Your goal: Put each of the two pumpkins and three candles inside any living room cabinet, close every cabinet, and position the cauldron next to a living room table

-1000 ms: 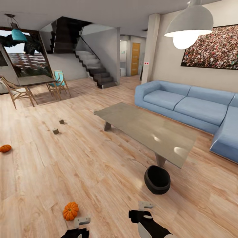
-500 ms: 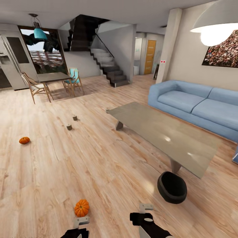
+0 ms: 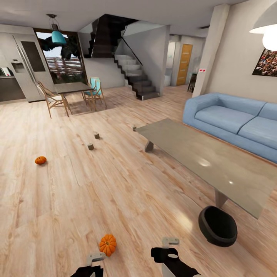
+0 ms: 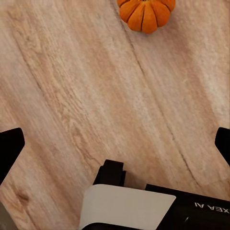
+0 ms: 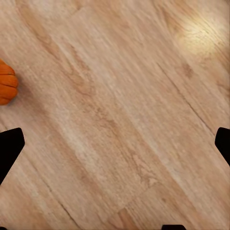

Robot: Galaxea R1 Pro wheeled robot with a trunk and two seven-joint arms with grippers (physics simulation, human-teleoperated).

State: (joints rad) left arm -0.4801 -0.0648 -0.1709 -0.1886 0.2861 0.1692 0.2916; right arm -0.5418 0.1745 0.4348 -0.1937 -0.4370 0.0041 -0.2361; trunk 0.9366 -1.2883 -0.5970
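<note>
One orange pumpkin (image 3: 107,244) lies on the plank floor just ahead of my left gripper (image 3: 91,266); it also shows beyond the open fingers in the left wrist view as pumpkin (image 4: 146,13). The right wrist view catches its edge, pumpkin (image 5: 5,81). A second pumpkin (image 3: 40,160) lies far off to the left. Two candles (image 3: 90,146) (image 3: 96,135) stand on the floor mid-room, and a third candle (image 3: 134,128) sits by the table's far corner. The black cauldron (image 3: 217,226) rests beside the low grey table (image 3: 200,161). My right gripper (image 3: 169,250) hangs open and empty. The cabinet is out of view.
A blue sofa (image 3: 231,123) runs along the right wall behind the table. A dining table with chairs (image 3: 71,94) stands at the back left, stairs (image 3: 134,77) behind it. Open floor lies between me and the candles.
The whole head view has swung to the left, so everything sits further right in the picture. The near pumpkin now lies a little to the right of my left gripper. Both grippers hold the same pose.
</note>
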